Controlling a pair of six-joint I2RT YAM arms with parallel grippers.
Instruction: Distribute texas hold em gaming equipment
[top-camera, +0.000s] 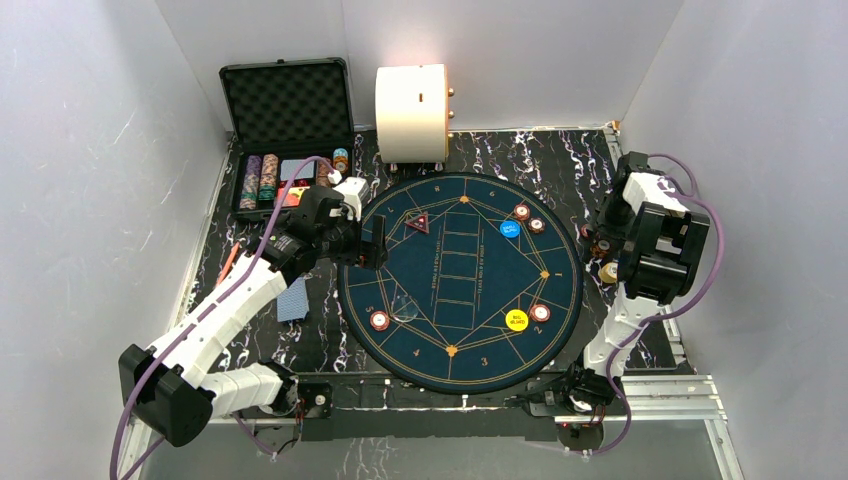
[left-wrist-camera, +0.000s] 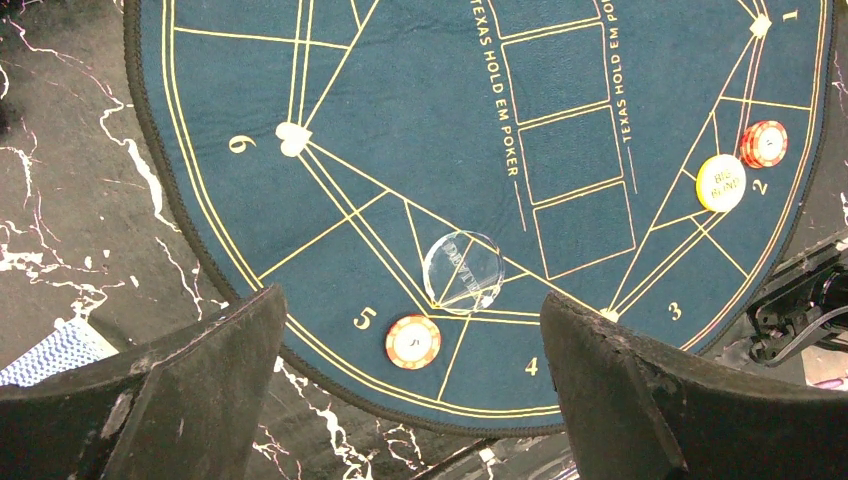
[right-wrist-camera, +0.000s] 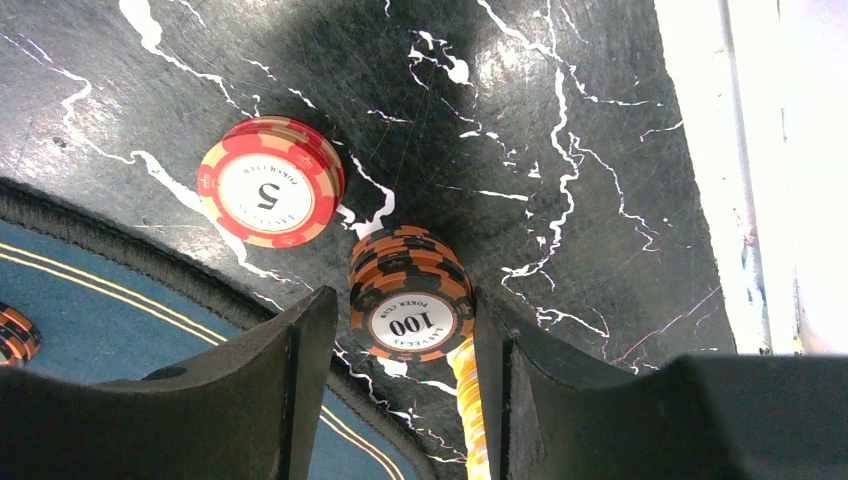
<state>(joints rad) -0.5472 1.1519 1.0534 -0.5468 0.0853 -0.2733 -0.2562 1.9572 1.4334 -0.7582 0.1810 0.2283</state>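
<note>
**Black-and-orange chip stack (right-wrist-camera: 410, 300) between right gripper's fingers**

Stands on the black marbled tabletop (right-wrist-camera: 560, 120), just off the rim of the blue mat (left-wrist-camera: 400, 120). Sits inside the right gripper (right-wrist-camera: 402, 305), jaws partly apart: touching one finger, a thin gap at the other, not clamped. Reads "100", "LAS VEGAS", "POKER CLUB" on top. Near it, apart, red-and-white chip stack (right-wrist-camera: 268, 185) marked "5". Over the mat, left gripper (left-wrist-camera: 412, 300) spread wide, holding nothing. Below it, clear disc (left-wrist-camera: 463, 272) reading "DEALER", red chip (left-wrist-camera: 413, 341) marked "5" by seat 5, yellow button (left-wrist-camera: 721, 182) reading "BIG BLIND". Printed on the mat: "TEXAS HOLD EM POKER".
</note>
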